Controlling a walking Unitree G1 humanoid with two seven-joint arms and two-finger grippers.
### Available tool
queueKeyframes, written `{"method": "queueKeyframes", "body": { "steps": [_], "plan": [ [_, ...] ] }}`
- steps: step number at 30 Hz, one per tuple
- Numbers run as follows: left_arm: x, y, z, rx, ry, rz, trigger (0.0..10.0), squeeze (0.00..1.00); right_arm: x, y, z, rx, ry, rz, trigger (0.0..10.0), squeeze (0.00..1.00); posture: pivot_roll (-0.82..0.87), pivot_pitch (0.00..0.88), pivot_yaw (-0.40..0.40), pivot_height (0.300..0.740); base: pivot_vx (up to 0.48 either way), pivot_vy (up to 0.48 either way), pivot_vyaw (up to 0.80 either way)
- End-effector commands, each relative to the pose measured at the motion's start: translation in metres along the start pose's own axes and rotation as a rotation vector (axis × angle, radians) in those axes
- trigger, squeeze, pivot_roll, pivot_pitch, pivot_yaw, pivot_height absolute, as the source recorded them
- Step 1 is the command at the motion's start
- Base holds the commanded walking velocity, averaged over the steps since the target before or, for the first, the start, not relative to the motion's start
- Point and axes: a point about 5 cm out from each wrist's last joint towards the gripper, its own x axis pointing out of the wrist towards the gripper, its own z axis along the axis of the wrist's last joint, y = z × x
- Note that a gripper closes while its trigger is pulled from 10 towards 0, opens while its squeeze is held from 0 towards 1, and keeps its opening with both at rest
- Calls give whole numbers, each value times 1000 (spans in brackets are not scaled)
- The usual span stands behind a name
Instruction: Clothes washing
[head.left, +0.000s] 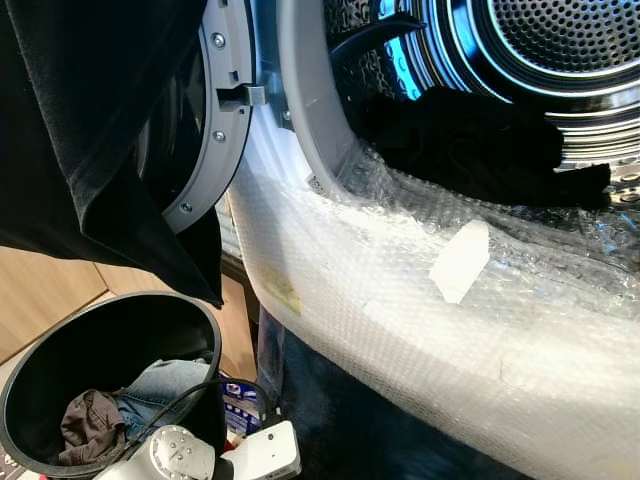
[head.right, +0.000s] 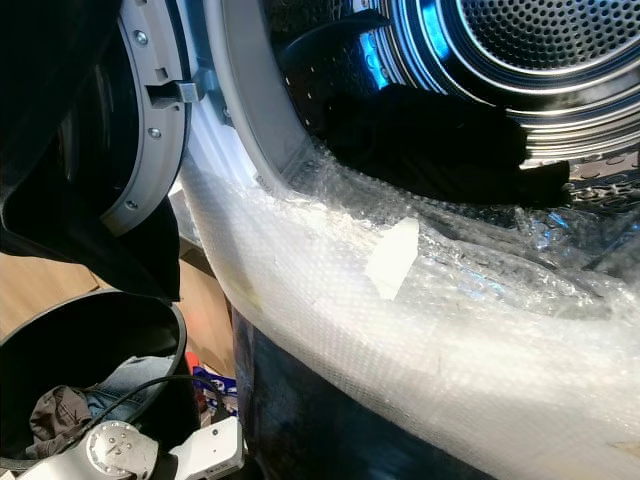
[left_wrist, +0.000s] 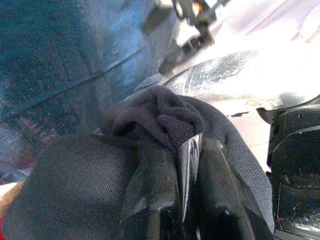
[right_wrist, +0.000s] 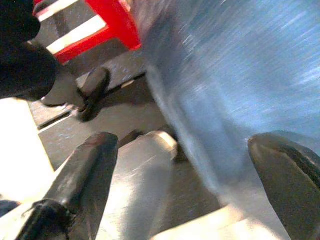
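The left gripper (left_wrist: 182, 165) is clamped on a black garment (head.left: 90, 130), which hangs high beside the open washer door (head.left: 205, 120), above the black basket (head.left: 40, 370). To load it well, I would swing it over the bubble-wrapped rim (head.left: 400, 290) and let go deep inside the drum (head.left: 560, 40), beside the dark clothes (head.left: 470, 140) already there (more laundry waits in the basket). The right gripper (right_wrist: 185, 170) is moving, fingers spread wide. No readable writing anywhere.

left gripper (left_wrist: 187, 165) jaws clamped on black cloth (left_wrist: 165, 117).
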Motion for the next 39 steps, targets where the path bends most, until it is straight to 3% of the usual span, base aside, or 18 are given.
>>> {"method": "queueKeyframes", "body": {
  "steps": [1,4,5,6,9,14,18,24,29,34,39],
  "plan": [
    [-4,2,7,36,-23,23,0,0,-5,-6,6,-75,-23,47,10000,0,51,68,-45,740,0,0,0],
    [-6,4,7,42,-18,30,0,0,-14,-16,8,-160,-35,102,10000,24,49,70,-43,740,0,0,0],
    [-7,5,6,44,-15,34,0,0,-18,-20,10,-173,-46,125,10000,957,49,70,-43,740,0,0,0],
    [-8,6,5,47,-8,36,0,0,-22,-23,13,-180,-62,150,10000,1000,49,70,-43,740,0,0,0],
    [-11,6,3,48,7,26,0,0,-40,-37,25,-265,-141,223,10000,1000,44,71,-40,740,0,0,0],
    [-11,5,3,54,13,7,0,0,-54,-43,36,-324,-192,299,10000,1000,37,73,-35,740,0,0,0],
    [-8,5,5,68,17,-10,0,0,-65,-29,52,-348,-286,479,10000,1000,43,72,-36,740,0,0,0],
    [-2,9,14,102,-9,8,0,0,-75,1,56,-467,-260,690,10000,1000,38,66,-32,740,0,0,0],
    [5,12,26,129,-50,12,0,0,-79,14,52,-471,-221,761,10000,1000,37,63,-33,740,0,0,0],
    [20,8,45,170,-103,-36,0,0,-72,18,51,-408,-195,683,10000,1000,32,65,-37,740,0,0,0],
    [35,3,61,198,-150,-72,0,0,-75,28,60,-297,-283,648,10000,1000,30,69,-40,740,0,0,0]
  ]
}}
